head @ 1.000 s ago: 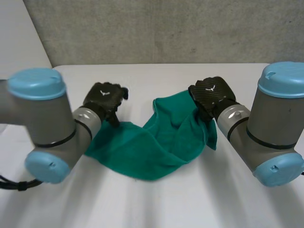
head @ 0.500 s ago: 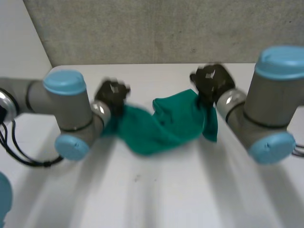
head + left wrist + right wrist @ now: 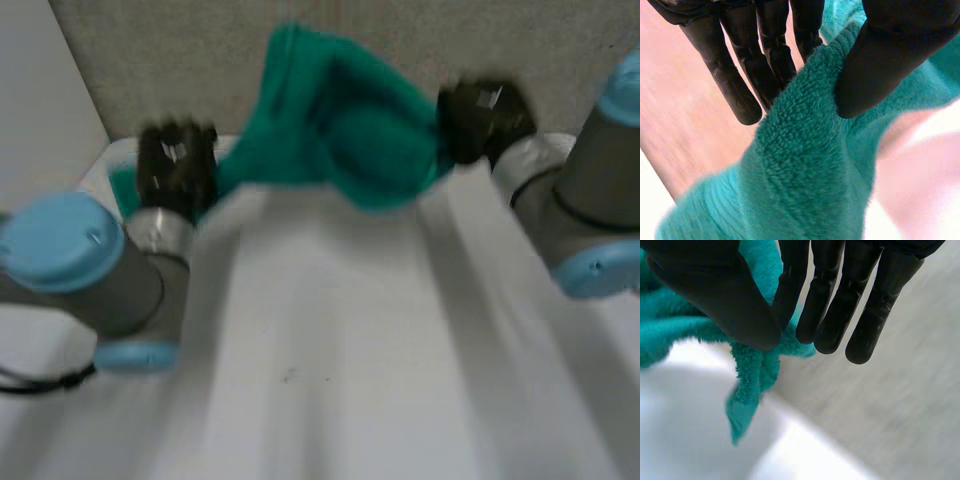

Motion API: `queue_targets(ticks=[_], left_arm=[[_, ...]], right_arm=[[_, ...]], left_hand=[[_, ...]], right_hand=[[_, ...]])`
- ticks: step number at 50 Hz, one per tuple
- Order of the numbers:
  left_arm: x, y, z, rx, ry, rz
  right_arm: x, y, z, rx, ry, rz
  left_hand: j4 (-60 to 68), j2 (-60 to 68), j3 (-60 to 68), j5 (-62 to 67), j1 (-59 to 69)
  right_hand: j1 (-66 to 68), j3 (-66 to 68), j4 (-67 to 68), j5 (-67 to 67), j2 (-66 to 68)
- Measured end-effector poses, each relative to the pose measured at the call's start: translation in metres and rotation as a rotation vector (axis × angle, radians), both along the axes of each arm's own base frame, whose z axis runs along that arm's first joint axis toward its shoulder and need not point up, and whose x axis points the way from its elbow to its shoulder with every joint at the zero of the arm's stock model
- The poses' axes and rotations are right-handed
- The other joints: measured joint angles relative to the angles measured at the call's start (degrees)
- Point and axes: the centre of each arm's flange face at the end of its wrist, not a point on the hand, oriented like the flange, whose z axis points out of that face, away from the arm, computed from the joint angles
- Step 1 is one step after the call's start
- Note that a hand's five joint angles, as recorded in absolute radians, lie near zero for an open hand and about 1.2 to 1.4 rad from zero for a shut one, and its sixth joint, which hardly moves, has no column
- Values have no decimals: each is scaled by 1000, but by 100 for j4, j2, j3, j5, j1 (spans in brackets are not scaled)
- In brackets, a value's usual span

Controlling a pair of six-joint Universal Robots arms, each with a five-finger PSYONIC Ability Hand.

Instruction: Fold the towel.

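Note:
The green towel (image 3: 340,130) hangs in the air above the white table (image 3: 330,340), stretched between my two hands and billowing up in the middle. My left hand (image 3: 175,165) holds its left end; in the left wrist view the thumb (image 3: 890,55) pinches the thick towel (image 3: 805,175) against the fingers (image 3: 765,55). My right hand (image 3: 482,120) holds the right end. There the thumb (image 3: 720,295) presses a towel corner (image 3: 752,375) against the fingers (image 3: 840,295), and a short tip of cloth hangs below.
A grey wall (image 3: 150,60) stands behind the table's far edge. The left arm's blue-capped joint (image 3: 60,245) sits at the near left, the right arm's (image 3: 600,270) at the right.
Both hands have lifted the towel off the table and swung it up and away, spreading apart. The left hand closed on the towel's left end during this second.

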Motion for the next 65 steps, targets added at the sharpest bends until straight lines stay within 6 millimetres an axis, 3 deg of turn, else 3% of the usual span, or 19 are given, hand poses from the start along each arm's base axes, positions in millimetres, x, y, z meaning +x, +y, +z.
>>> queue_targets(ticks=[8, 10, 11, 14, 21, 26, 30, 33, 41, 46, 48, 49, 51, 52, 56, 62, 65], left_arm=[[13, 46, -75, 332, -186, -27], [17, 54, -81, 389, -219, -30], [20, 60, -82, 423, -238, -32], [25, 72, -75, 476, -270, -36], [30, 82, -34, 446, -259, -44], [26, 74, 4, 337, -201, -56], [16, 61, 13, 306, -182, -95], [9, 50, 11, 318, -183, -123], [1, 7, -24, 523, -219, -125], [6, -13, -47, 655, -222, -101], [7, -16, -54, 691, -218, -108], [8, -16, -56, 703, -216, -113], [8, -16, -58, 718, -212, -121], [9, -14, -58, 729, -202, -131], [14, -9, -44, 714, -164, -137], [24, 8, 1, 616, -85, -139], [27, 14, 11, 593, -72, -139]], right_arm=[[-3, 18, -85, 339, 142, 34], [-5, 20, -93, 367, 155, 32], [-6, 22, -96, 378, 160, 31], [-9, 25, -101, 396, 168, 26], [-14, 32, -96, 390, 166, 24], [-15, 38, -90, 375, 160, 29], [-16, 41, -88, 371, 160, 34], [-17, 43, -85, 365, 165, 37], [-25, 45, -77, 329, 212, 32], [-31, 45, -77, 320, 238, 24], [-34, 44, -78, 321, 246, 17], [-35, 44, -78, 322, 247, 14], [-37, 43, -78, 324, 248, 9], [-40, 41, -78, 324, 249, 0], [-44, 37, -74, 314, 252, -13], [-50, 36, -51, 252, 303, -22], [-52, 40, -43, 244, 342, -16]], left_hand=[[-142, -155, -129, 0, -1], [-420, -439, -401, -106, -115], [-1367, -1464, -1414, -943, -1057], [-2780, -2835, -2728, -2314, -2504], [-4055, -4074, -3986, -3613, -3658], [-5214, -5227, -5162, -4829, -4750], [-5305, -5317, -5257, -4940, -4808], [-5305, -5317, -5257, -4940, -4808], [-5224, -5222, -5218, -4768, -4781], [-4706, -4722, -4703, -4261, -4258], [-3204, -3251, -3205, -2804, -2534], [-3204, -3251, -3205, -2804, -2534], [-1148, -1122, -1159, -790, -475], [-815, -792, -831, -466, -233], [-21, -52, -42, 59, -73], [-3, -24, -15, 58, -73], [-3, -22, -12, 59, -73]], right_hand=[[0, 0, 0, 0, 0], [0, 0, 0, 0, 0], [0, 0, 0, 0, 0], [0, 0, 0, -2, 0], [0, 0, 0, 7, 0], [0, 0, 0, 8, 0], [0, 0, 0, 8, 0], [0, 0, 0, 10, 0], [0, 0, 0, 11, 0], [0, 0, 0, 12, 0], [0, 0, 0, 12, 0], [0, 0, 0, 12, 0], [0, 0, 0, 12, 0], [0, 0, 0, 12, 0], [0, 0, 0, 12, 0], [0, 0, 0, 12, 0], [0, 0, 0, 12, 0]])
